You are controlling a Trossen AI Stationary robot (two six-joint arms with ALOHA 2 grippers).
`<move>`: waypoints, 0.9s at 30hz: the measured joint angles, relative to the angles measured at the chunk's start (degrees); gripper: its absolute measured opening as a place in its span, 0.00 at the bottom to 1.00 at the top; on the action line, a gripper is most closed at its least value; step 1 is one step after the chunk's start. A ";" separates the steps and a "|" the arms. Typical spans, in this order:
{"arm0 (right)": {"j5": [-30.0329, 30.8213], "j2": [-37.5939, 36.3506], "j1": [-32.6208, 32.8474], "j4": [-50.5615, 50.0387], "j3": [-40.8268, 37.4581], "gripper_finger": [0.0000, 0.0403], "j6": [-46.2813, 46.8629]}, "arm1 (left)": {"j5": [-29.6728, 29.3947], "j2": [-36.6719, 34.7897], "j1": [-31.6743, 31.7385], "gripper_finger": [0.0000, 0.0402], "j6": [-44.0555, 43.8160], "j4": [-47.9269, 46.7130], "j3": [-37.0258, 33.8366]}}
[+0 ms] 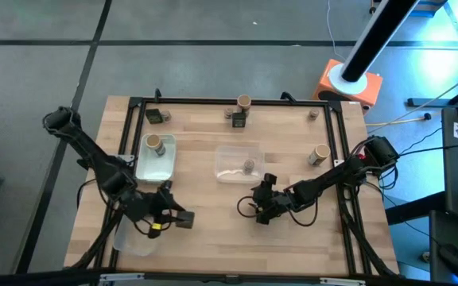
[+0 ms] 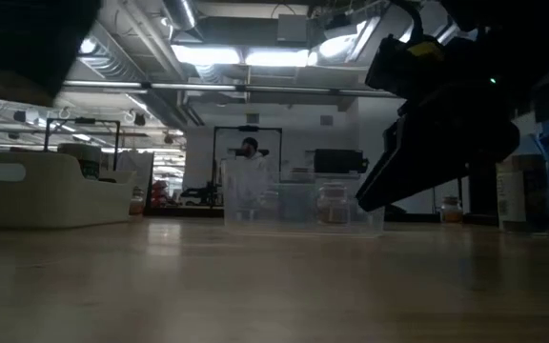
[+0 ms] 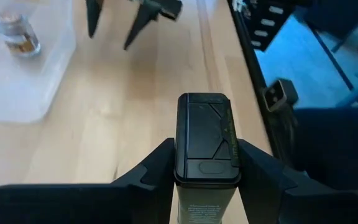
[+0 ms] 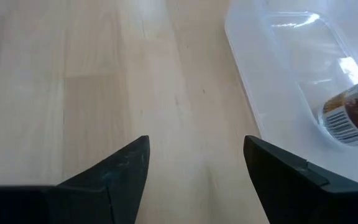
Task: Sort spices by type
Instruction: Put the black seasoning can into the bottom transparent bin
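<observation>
My left gripper [image 1: 175, 219] is near the table's front left and is shut on a dark grey rectangular packet [image 3: 207, 134] with a black lid. My right gripper [image 4: 196, 146] is open over bare wood at the table's middle front [image 1: 259, 211], beside the middle clear tray [image 1: 230, 152]. A squat round jar [image 4: 352, 117] lies in that tray. A tan-topped jar [image 1: 154, 144] stands in the left tray [image 1: 165, 165]. More spices stand on the table along its far part: two dark packets [image 1: 156, 116] [image 1: 238, 120], a tan-topped jar [image 1: 243, 102], a squat jar [image 1: 313, 114] and another tan-topped jar [image 1: 318, 155]. My left gripper pinches the dark packet between its two fingers, one on each long side [image 3: 180, 163] just below the black lid. The packet stands across the fingers, its lid end [image 1: 188, 220] facing up. The fingers reach in slanting down from the left.
A third clear tray [image 1: 133, 240] lies at the front left, under my left arm. A black frame [image 1: 344, 143] borders the table. Bare wood lies between the two grippers and along the front edge. An orange-based pole [image 1: 348, 79] stands beyond the far right corner.
</observation>
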 joint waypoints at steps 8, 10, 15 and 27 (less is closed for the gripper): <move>0.13 0.01 0.00 -0.06 0.00 0.65 1.84 | -0.78 -0.77 -6.13 0.31 -12.83 -23.40 9.02; 0.15 0.02 0.00 -0.19 0.00 0.65 2.59 | -1.16 -0.77 -7.70 0.31 -15.72 -28.01 10.99; 0.17 0.02 0.00 -0.17 0.00 0.65 2.75 | -1.74 -0.69 -11.64 0.31 -22.09 -33.06 12.22; 1.25 0.02 0.00 -0.12 0.00 0.65 2.89 | -7.77 2.25 -21.46 0.31 -34.84 -40.49 12.22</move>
